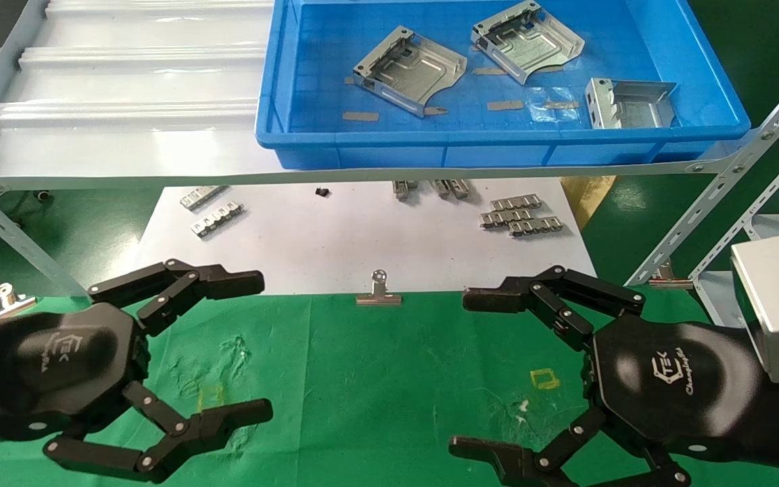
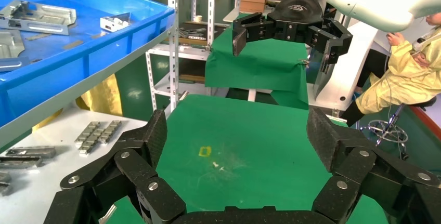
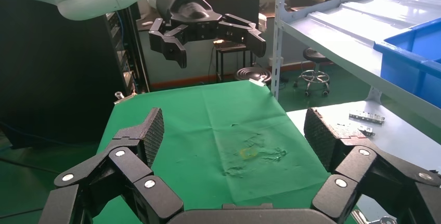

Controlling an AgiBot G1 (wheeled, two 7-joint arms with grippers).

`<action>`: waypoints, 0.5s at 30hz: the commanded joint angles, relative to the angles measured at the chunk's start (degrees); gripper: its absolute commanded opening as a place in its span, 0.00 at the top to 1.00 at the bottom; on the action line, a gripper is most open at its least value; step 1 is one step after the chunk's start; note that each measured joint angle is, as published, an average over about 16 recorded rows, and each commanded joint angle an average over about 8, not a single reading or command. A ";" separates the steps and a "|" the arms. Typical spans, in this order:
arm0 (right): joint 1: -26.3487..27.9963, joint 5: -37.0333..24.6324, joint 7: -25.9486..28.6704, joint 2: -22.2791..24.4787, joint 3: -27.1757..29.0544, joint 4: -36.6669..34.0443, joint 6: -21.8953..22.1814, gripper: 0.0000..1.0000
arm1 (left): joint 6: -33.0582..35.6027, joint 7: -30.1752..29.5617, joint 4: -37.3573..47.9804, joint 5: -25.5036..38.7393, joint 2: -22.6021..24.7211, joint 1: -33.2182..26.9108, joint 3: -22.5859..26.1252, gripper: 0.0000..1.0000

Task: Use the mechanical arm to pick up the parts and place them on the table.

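Observation:
Three silver sheet-metal parts lie in the blue tray (image 1: 308,145) on the shelf: one left of the middle (image 1: 408,69), one behind it to the right (image 1: 528,39), one at the tray's right (image 1: 629,103). My left gripper (image 1: 257,348) and right gripper (image 1: 464,368) hover over the green cloth table (image 1: 389,379), facing each other, both open and empty. The yellow square mark (image 1: 544,378) lies near the right gripper. Each wrist view shows its own open fingers over the cloth, with the other gripper farther off.
Small ridged grey strips (image 1: 518,218) and more strips (image 1: 217,220) lie on the white sheet (image 1: 362,243) under the shelf. A silver binder clip (image 1: 379,292) sits at the cloth's far edge. Grey shelf struts (image 1: 721,203) slant down on the right.

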 commanded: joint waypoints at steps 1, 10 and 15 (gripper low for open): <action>0.00 0.00 0.00 0.00 0.00 0.00 0.00 0.00 | 0.00 0.00 0.00 0.00 0.00 0.00 0.00 1.00; 0.00 0.00 0.00 0.00 0.00 0.00 0.00 0.00 | 0.00 0.00 0.00 0.00 0.00 0.00 0.00 1.00; 0.00 0.00 0.00 0.00 0.00 0.00 0.00 0.00 | 0.00 0.00 0.00 0.00 0.00 0.00 0.00 1.00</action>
